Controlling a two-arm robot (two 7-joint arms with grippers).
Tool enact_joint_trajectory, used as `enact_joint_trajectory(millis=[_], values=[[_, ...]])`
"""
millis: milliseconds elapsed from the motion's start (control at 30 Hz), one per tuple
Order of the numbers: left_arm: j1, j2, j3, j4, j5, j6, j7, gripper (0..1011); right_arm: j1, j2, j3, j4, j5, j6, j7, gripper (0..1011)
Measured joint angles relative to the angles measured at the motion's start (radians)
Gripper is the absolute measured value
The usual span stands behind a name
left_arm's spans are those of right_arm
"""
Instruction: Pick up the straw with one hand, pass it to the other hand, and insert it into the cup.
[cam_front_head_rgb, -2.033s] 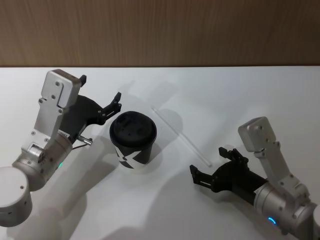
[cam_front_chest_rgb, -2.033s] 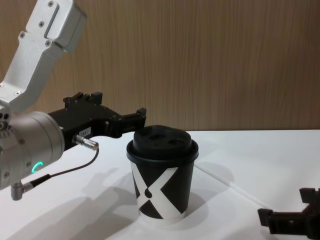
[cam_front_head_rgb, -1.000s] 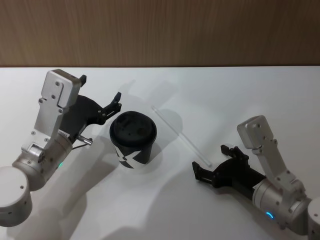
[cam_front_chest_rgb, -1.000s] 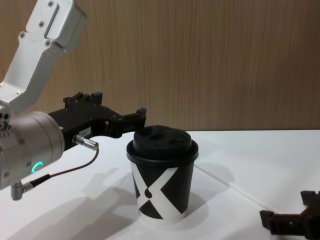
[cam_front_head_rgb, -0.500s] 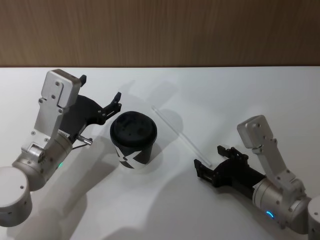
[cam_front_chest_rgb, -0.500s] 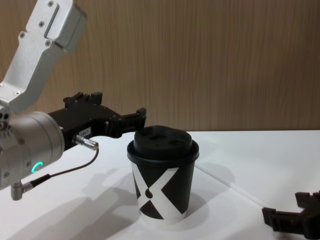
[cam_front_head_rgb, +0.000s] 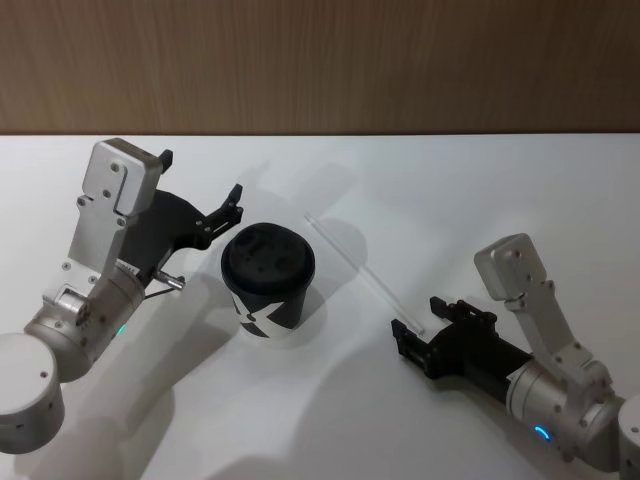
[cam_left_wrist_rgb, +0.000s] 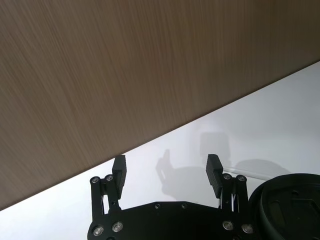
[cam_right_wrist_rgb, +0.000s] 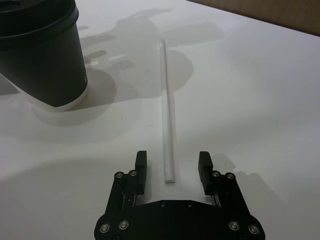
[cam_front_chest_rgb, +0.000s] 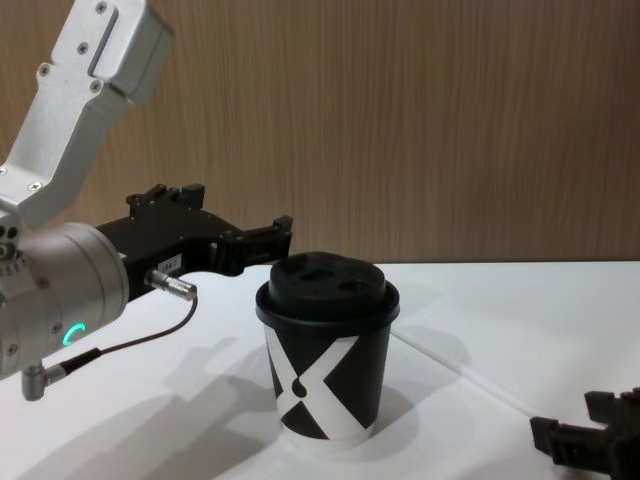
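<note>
Straw (cam_right_wrist_rgb: 166, 110) end lies between spread fingers (cam_right_wrist_rgb: 141, 167) of right end effector (cam_right_wrist_rgb: 172, 160)

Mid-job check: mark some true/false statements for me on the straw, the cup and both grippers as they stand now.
The straw lies flat on the table. True.
The right gripper is shut on the straw. False: it is open, with a finger on either side of the straw's near end.
The cup stands upright with its lid on. True.
The left gripper holds the cup. False: it is open beside the cup, holding nothing.
The straw leans on the cup. False: they lie apart.
</note>
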Motion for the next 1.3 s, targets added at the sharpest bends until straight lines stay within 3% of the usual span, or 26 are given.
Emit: enact_joint_trajectory(millis=[867, 1033, 1300], values=[[0.0, 0.0, 0.0, 0.0, 0.0, 0.0, 0.0, 1003, -0.019, -0.01, 0.015, -0.016, -0.014, 0.001, 0.019, 429], [0.0, 0.0, 0.0, 0.0, 0.0, 0.0, 0.0, 1003, -0.021, -0.013, 0.016, -0.018, -0.016, 0.0, 0.022, 342], [0.0, 0.0, 0.0, 0.0, 0.0, 0.0, 0.0, 1003, -0.024, -0.014, 0.014, -0.024, -0.017, 0.002, 0.028, 86]])
